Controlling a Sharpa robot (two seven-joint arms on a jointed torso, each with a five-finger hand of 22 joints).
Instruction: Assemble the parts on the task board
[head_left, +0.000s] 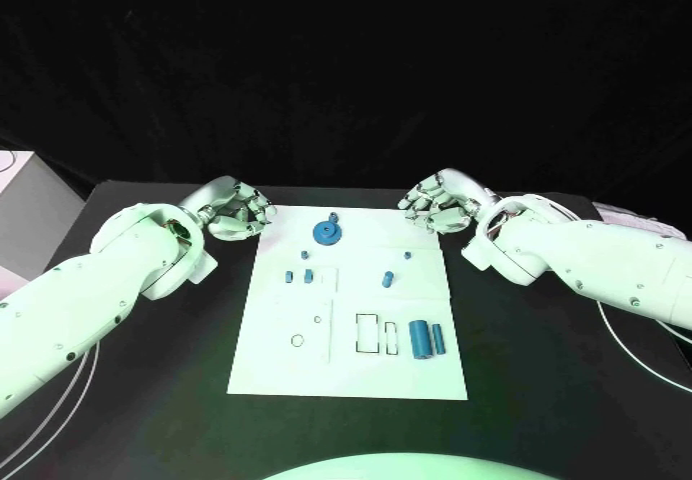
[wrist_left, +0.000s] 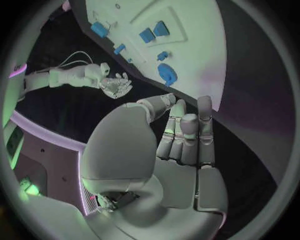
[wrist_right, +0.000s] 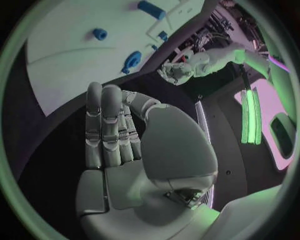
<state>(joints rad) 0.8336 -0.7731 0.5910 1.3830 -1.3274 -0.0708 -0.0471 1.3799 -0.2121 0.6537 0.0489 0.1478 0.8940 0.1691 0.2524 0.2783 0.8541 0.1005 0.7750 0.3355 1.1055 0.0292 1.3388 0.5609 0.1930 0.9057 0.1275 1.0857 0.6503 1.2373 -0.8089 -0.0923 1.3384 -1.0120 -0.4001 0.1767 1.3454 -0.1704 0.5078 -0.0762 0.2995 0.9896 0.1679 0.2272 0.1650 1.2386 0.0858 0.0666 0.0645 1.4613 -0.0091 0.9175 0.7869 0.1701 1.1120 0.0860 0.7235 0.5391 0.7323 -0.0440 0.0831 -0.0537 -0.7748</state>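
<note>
Both hands, left (head_left: 238, 212) and right (head_left: 441, 203), hover empty, fingers apart, flanking the task board (head_left: 274, 350).

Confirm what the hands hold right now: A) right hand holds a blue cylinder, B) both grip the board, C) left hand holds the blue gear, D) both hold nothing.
D: the left hand and right hand hover empty off the task board's far corners; the blue gear lies on it.
</note>
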